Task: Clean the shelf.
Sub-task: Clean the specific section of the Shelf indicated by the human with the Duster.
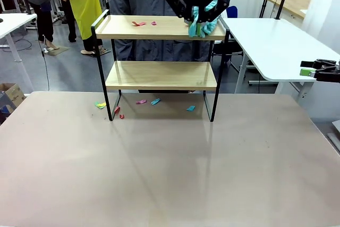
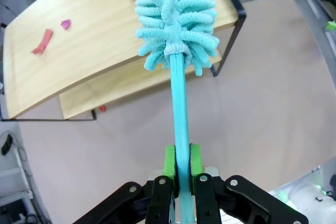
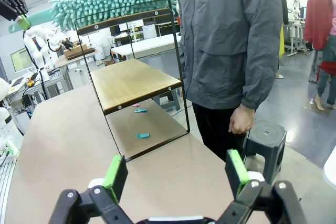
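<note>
**Front view.** I see the small two-tier shelf (image 1: 159, 75), two light wooden boards in a thin black metal frame with raised side rails. It stands upright at the far middle of the matte beige desk (image 1: 170, 174), just in front of a person in a grey jacket (image 3: 231, 40).

**Left wrist view.** My left jaws are clamped on a teal chenille duster (image 2: 176, 19), with the green pads (image 2: 169, 162) pressed against its smooth, straight teal handle. Its shaggy, looped head lies over the right end of the top board. Red and pink paper scraps (image 1: 139, 23), flat and irregular, lie left of centre on that board, apart from the duster. More scraps (image 1: 155, 101) in pink, teal, red and yellow-green lie on the desk between and beside the shelf's legs.

**Right wrist view.** My right jaws stand wide apart and hold nothing. They sit at the desk's right side, well apart from the shelf and pointing towards it.
</note>
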Controlling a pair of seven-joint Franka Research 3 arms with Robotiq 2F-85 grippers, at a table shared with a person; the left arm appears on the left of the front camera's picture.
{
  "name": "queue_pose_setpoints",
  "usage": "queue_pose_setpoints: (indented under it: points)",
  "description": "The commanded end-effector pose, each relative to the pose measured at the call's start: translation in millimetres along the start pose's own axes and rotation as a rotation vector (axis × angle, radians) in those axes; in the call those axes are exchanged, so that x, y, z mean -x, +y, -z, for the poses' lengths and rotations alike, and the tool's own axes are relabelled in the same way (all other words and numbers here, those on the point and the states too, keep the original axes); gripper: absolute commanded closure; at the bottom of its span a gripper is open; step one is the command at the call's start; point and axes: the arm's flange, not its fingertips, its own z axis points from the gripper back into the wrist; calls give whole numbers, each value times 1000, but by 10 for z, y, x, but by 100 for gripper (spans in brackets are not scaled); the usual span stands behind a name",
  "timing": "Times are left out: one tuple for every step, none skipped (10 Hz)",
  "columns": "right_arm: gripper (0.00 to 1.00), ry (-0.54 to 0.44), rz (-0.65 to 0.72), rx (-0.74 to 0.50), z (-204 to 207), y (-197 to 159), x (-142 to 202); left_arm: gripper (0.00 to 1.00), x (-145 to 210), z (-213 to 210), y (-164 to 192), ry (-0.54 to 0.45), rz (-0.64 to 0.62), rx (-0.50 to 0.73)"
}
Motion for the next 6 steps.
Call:
queue_pose_setpoints:
  points:
    - [0,-3,-7,0,11,10,-38,87,58,-101,142,57,-3,-70]
    - [0,-3,-7,0,11,10,-38,87,140,-153,261,77,-31,-106]
    - [0,-3,-7,0,11,10,-38,87,204,-209,386,82,-58,-129]
    - [0,-3,-7,0,11,10,-38,87,286,-259,508,104,-77,-145]
    - [0,-3,-7,0,11,10,-38,87,358,-301,630,119,-92,-157]
    - [0,-3,-7,0,11,10,-38,87,442,-319,780,149,-105,-180]
